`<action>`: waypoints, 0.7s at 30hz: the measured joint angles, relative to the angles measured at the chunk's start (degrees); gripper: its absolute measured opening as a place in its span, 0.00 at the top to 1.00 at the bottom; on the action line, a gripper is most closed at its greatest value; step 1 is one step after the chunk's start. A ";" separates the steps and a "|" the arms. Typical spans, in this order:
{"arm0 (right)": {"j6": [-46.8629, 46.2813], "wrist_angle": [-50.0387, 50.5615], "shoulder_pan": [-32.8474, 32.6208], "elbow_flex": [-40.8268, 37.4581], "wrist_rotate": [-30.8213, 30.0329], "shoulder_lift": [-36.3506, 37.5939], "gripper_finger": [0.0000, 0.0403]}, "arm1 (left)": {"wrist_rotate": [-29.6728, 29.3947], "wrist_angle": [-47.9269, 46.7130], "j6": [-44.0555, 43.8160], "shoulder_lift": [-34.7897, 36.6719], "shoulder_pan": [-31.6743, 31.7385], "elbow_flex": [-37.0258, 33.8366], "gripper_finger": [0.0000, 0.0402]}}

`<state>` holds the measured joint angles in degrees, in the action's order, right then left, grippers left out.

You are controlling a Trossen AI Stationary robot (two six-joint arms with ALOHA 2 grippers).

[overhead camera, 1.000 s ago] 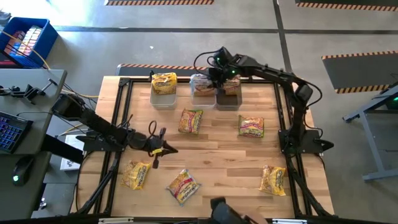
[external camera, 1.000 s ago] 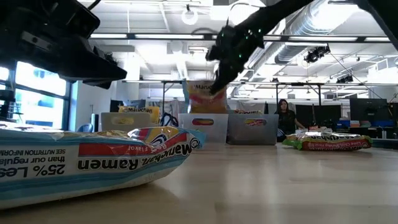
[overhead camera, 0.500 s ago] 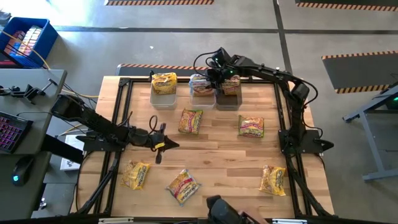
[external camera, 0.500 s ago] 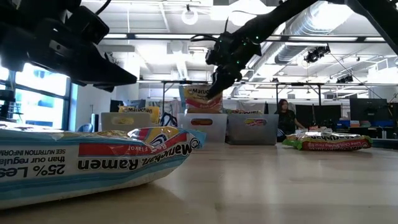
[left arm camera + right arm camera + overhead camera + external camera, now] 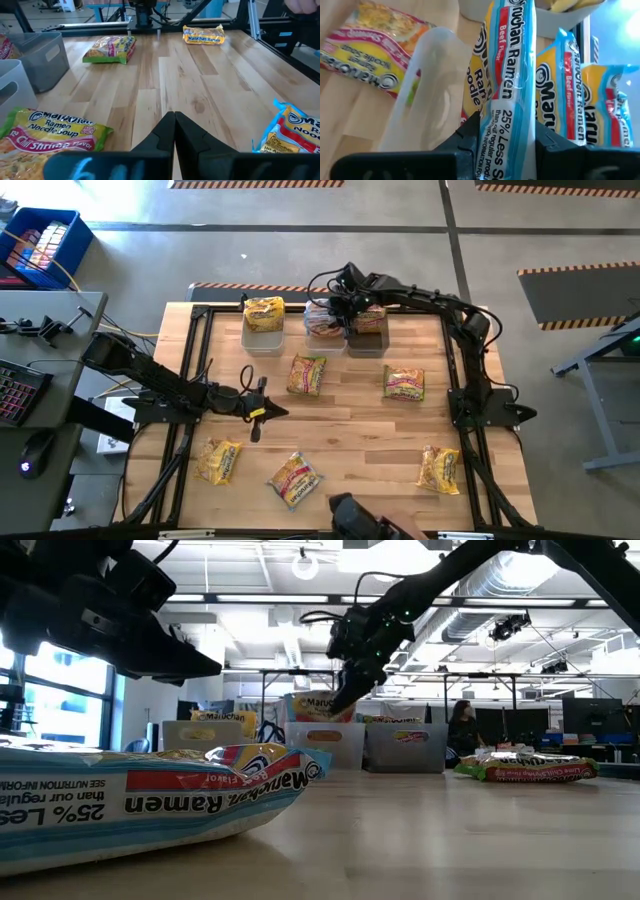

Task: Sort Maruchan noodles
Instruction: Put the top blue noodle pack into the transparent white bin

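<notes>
One blue-edged packet (image 5: 507, 95) is pinched in the right jaws over the middle bin (image 5: 326, 340); the left jaws, shut, hover above the bench (image 5: 350, 415).

3 bins (image 5: 325, 328) at table's (image 5: 350, 430) far edge, 5 noodle packets (image 5: 306, 374) scattered nearer

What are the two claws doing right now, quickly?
Left gripper: shut, empty, above the table.
Right gripper: shut on a blue beef ramen packet, over the middle bin.
</notes>
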<state>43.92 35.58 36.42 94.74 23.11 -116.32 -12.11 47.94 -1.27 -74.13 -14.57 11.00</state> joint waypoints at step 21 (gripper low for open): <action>-0.06 -2.25 -0.58 0.02 -4.07 -3.23 0.82 | -0.01 -0.07 0.01 0.00 -0.02 0.02 1.00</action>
<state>43.86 33.33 35.84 94.76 19.04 -119.55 -12.12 47.88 -1.26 -74.13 -14.59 11.03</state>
